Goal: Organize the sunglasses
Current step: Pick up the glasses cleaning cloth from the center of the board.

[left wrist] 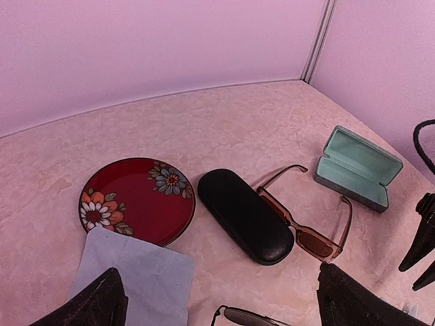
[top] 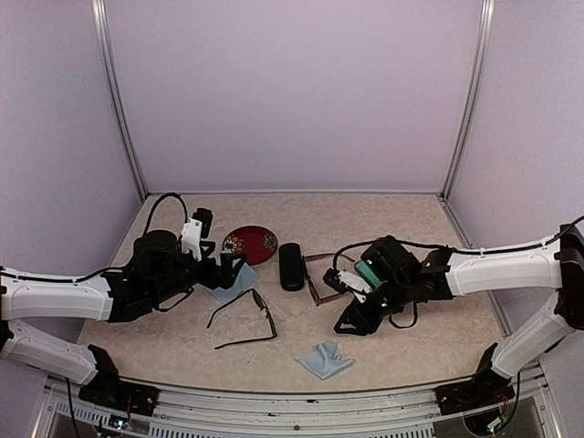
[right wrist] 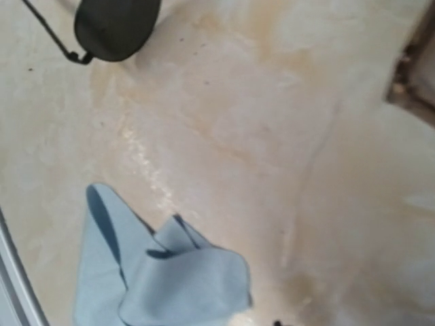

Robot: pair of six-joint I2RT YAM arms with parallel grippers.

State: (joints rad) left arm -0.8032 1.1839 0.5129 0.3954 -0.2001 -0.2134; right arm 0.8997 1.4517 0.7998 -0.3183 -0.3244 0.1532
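Two pairs of sunglasses lie on the tabletop [top: 401,228], both with arms unfolded. The reddish-brown-framed pair [left wrist: 306,227] sits ahead and to the right of the left end effector [left wrist: 217,272], just beside a closed black case [left wrist: 245,216]. In the overhead view the same pair is close to the right end effector [top: 354,319], on its left and far side; whether the two touch cannot be told. The black-framed pair [top: 246,319] rests on the near side of the left end effector, between the two arms. One dark lens shows at the lower edge of the left wrist view and at the upper left of the right wrist view.

The left end effector is spread wide, its two fingers far apart above the tabletop. The right end effector's fingers are partly open.

A red floral plate [left wrist: 136,200] lies ahead of the left end effector, with a light-blue cloth [left wrist: 136,278] under its left finger. A second light-blue cloth [right wrist: 163,278] lies crumpled below the right end effector. An open grey-blue case [left wrist: 357,168] stands beyond the reddish-brown-framed pair.
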